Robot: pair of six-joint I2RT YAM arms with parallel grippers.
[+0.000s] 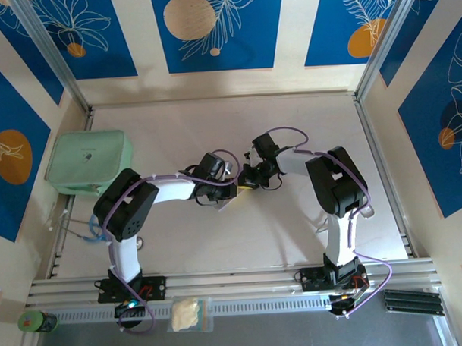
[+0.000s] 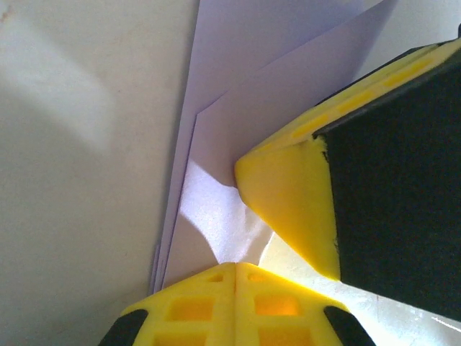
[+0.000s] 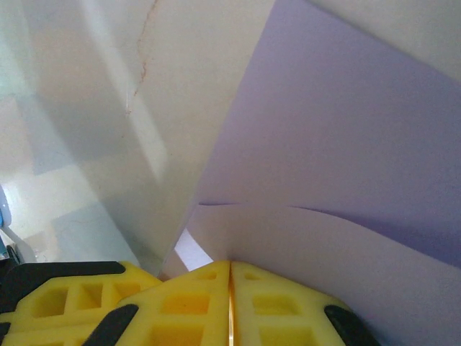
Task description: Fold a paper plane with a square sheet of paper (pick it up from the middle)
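I'm holding the left gripper [image 2: 234, 277] with its fingers pressed together on the near edge of the sheet [image 2: 288, 86], and the right gripper [image 3: 230, 268] is pinching the same sheet the same way, its fingers meeting with paper running right up into the seam. One of the right fingers [image 2: 288, 209] is sitting just ahead of my left fingertips and to their right, touching the paper, so the two hands are working nearly tip to tip. The sheet is lying in overlapping layers ahead of both hands, partly folded, with one flap curving up instead of lying flat. I'm judging it as very light, thin and limp. It is going to bend, slide on the smooth table [image 2: 72, 144] and crease wherever I squeeze, and a hard tug between the hands could tear it. The safest grip looks like the folded edge, where the layers are doubled, not a single loose corner. Beyond the paper, bare tabletop is opening out on all sides. The mint box [image 1: 86, 161] is standing close by the left arm's elbow, on its outer side, and the side rail [image 1: 378, 153] is well clear of the right arm.
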